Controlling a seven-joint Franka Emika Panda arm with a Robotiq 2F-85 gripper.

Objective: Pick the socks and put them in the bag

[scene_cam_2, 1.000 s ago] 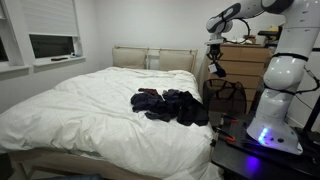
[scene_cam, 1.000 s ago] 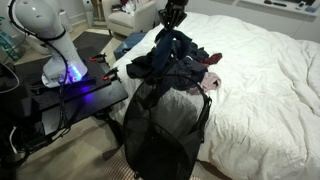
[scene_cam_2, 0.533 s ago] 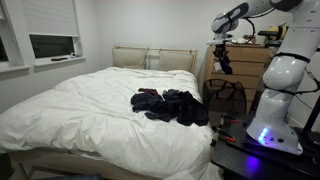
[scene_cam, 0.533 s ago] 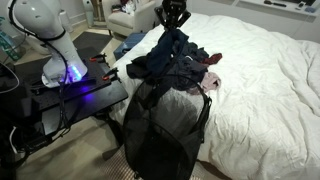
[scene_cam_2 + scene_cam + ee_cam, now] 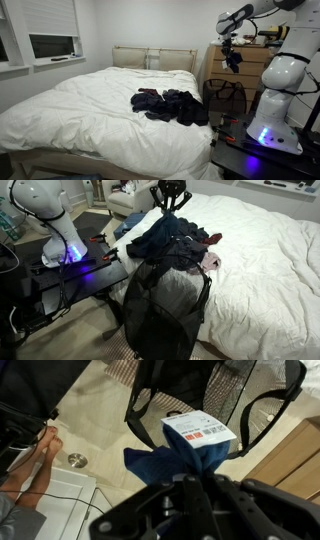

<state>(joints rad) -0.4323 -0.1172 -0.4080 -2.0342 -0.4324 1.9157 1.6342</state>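
Note:
My gripper [image 5: 232, 50] is shut on a pair of dark navy socks [image 5: 185, 457] that carry a white and red label. The socks [image 5: 235, 63] hang from it in the air, off the bed's side and above the black mesh bag [image 5: 226, 96]. In the wrist view the bag's open rim with strap handles [image 5: 205, 385] lies below the socks, and the fingers [image 5: 196, 484] pinch the fabric. In an exterior view the gripper [image 5: 171, 204] is off the bed's side, high by the tall bag [image 5: 165, 305].
The dark clothes heap [image 5: 170, 105] lies on the white bed [image 5: 90, 110], with a pink-and-white cloth [image 5: 211, 262] at its edge. A wooden dresser [image 5: 250, 70] stands behind the bag. The robot base [image 5: 55, 230] sits on a black table [image 5: 80, 280] beside the bag.
My gripper has carried the socks up and away from the bed's edge, toward the dresser side over the bag. The clothes heap and the bag have not moved.

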